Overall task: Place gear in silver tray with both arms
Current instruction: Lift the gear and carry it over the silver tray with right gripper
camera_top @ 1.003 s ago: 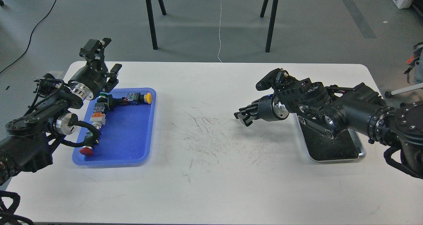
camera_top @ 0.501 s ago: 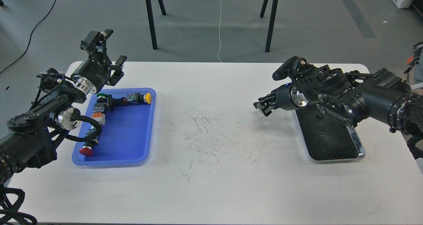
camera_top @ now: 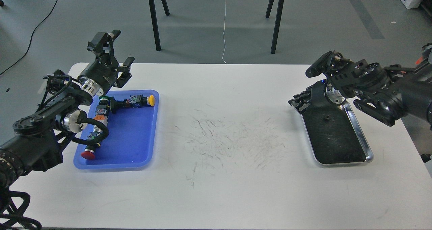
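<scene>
The silver tray [camera_top: 363, 137] lies at the right of the white table, with a dark scratched bottom. A small dark gear [camera_top: 326, 118] lies on the tray's bottom near its far end. My right gripper [camera_top: 294, 105] hovers at the tray's far left corner, to the left of the gear and apart from it. Its fingers stand slightly apart and hold nothing. My left gripper [camera_top: 120, 51] is raised above the far edge of the blue tray [camera_top: 135, 149], with its fingers wide open and empty.
The blue tray holds several push-button switches, among them a yellow one [camera_top: 152, 100] and a red one [camera_top: 88, 154]. The table's middle [camera_top: 222, 138] is scuffed with dark marks. Black stand legs [camera_top: 153, 20] rise beyond the far edge.
My right arm has pulled back to the right, uncovering the silver tray with the gear in it. My left gripper has shifted slightly right and up.
</scene>
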You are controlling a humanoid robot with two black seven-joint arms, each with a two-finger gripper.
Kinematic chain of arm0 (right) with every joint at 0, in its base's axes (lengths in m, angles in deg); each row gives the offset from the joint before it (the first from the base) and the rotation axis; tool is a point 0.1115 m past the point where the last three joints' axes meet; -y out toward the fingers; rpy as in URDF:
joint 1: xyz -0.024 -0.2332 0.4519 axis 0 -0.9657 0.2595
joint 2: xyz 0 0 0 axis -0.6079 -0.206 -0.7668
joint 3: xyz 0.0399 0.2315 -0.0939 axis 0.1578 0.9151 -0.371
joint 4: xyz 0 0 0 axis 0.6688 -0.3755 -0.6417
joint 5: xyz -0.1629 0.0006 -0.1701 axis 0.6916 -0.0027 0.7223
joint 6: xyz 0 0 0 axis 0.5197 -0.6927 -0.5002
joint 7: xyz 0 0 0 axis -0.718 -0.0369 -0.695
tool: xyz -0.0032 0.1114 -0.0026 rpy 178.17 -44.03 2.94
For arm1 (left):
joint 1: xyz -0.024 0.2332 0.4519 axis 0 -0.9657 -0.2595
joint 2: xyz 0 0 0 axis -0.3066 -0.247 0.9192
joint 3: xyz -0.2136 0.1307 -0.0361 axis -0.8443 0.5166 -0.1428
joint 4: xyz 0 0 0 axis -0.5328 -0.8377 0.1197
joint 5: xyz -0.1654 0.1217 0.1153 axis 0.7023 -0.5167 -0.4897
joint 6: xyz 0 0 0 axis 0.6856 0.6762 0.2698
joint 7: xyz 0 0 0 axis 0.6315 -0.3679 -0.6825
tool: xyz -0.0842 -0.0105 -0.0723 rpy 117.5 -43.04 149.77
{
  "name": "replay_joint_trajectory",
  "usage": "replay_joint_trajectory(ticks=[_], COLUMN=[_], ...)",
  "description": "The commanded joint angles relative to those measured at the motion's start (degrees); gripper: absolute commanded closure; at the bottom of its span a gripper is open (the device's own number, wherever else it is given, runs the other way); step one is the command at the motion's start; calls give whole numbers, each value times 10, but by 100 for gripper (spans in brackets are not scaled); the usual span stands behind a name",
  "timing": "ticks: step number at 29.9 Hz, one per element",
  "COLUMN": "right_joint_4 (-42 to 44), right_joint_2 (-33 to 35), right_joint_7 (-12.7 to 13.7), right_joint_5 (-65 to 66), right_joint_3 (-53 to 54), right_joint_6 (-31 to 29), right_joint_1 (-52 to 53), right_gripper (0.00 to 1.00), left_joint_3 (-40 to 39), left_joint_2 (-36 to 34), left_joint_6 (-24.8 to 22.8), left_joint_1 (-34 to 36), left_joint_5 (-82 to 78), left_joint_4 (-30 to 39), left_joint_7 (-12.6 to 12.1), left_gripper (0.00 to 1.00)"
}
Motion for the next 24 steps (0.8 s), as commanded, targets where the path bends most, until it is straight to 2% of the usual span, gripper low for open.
replay_joint_trajectory(ticks=[1,10,24], right_joint_4=[-3,-5,-6], right_joint_2=[17,45,45], right_joint_7=[0,0,0], right_joint_5=[0,1,0], right_joint_3=[-2,-10,-27], right_joint_6=[0,4,5], right_joint_1=[-9,-31,-36], right_gripper=[81,81,81], left_joint_3=[1,1,2], left_joint_2=[1,1,1], left_joint_6=[0,1,3], left_joint_1=[-1,0,3], left_joint_5=[0,-3,-6], left_joint_4=[0,0,-1], left_joint_7=[0,0,0], left_gripper=[0,0,0])
